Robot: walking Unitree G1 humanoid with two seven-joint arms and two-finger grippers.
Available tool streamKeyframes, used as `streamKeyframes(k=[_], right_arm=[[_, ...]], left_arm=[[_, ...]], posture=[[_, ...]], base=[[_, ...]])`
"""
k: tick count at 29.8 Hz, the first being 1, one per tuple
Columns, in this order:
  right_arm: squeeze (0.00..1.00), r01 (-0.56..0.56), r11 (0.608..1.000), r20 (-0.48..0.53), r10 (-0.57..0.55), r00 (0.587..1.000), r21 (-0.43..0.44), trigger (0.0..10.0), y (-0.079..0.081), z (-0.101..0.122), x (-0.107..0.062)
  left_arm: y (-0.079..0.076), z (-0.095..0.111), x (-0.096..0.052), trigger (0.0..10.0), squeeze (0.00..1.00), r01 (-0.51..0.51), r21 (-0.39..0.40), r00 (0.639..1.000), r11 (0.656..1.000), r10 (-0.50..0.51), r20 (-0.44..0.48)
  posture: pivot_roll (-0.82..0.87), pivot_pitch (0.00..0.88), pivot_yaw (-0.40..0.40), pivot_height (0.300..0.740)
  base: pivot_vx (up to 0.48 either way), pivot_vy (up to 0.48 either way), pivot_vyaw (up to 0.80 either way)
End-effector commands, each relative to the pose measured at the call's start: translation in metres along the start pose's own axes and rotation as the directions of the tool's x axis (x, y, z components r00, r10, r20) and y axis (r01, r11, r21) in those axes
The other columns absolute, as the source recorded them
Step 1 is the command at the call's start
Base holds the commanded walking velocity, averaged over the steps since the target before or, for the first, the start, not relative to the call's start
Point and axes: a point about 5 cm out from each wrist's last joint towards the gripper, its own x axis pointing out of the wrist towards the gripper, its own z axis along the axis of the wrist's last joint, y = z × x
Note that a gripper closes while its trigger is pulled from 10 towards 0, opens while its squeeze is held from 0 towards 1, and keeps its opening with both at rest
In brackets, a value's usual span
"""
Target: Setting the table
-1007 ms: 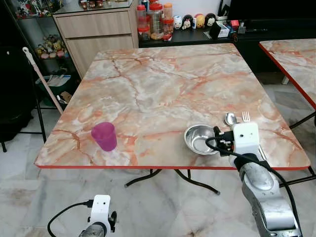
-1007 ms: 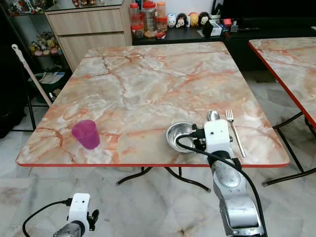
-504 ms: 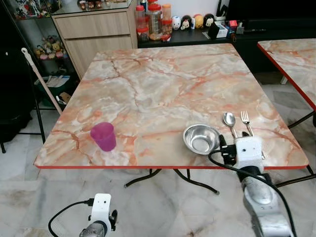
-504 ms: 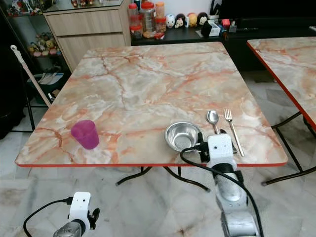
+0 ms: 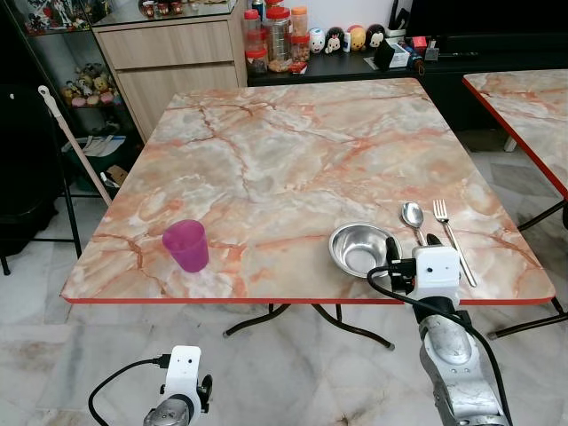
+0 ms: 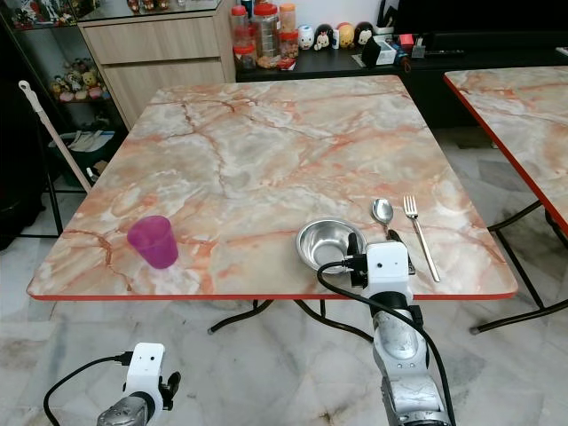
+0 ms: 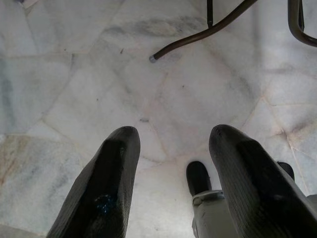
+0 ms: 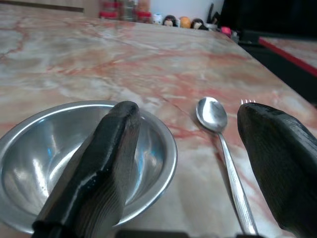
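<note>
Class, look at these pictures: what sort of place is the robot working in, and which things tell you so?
Probably a home dining area: a marble-patterned table with a steel bowl, spoon and fork, and a cabinet with jars.

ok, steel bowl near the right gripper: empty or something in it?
Empty. The right wrist view looks into the steel bowl and shows bare shiny metal; it stands upright on the table beside the spoon.

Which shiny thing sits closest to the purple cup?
The bowl. It lies nearer the cup than the spoon and fork, which lie on its far side.
</note>
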Motion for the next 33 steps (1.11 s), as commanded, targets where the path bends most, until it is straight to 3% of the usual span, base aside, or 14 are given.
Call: streamKeyframes(k=[1, 12, 20, 33], right_arm=[[0.0, 0.064, 0.994, -0.012, -0.063, 0.998, 0.091, 10.0, -0.003, 0.0, 0.005], [0.0, 0.121, 0.964, -0.062, -0.11, 0.992, 0.235, 10.0, -0.001, -0.005, 0.012], [0.0, 0.088, 0.963, -0.072, -0.073, 0.995, 0.253, 10.0, 0.01, -0.003, 0.022], [0.0, 0.124, 0.944, -0.133, -0.087, 0.987, 0.307, 10.0, 0.015, -0.005, 0.03]], left_arm=[[0.0, 0.003, 0.0, 10.0, 0.0, 0.009, 0.028, 1.0, 1.0, -0.01, 0.015], [0.0, 0.004, 0.001, 10.0, 0.0, 0.012, 0.036, 1.0, 0.999, -0.013, 0.019], [-0.002, 0.004, 0.001, 10.0, 0.0, 0.013, 0.035, 1.0, 0.999, -0.013, 0.018], [-0.001, 0.004, 0.001, 10.0, 0.0, 0.011, 0.032, 1.0, 0.999, -0.011, 0.017]], posture=[[-0.04, 0.028, 0.069, 0.74], [-0.04, 0.026, 0.071, 0.74], [-0.03, 0.025, 0.065, 0.74], [-0.02, 0.02, 0.062, 0.74]], base=[[0.0, 0.0, 0.0], [0.0, 0.0, 0.0], [0.0, 0.0, 0.0], [0.0, 0.0, 0.0]])
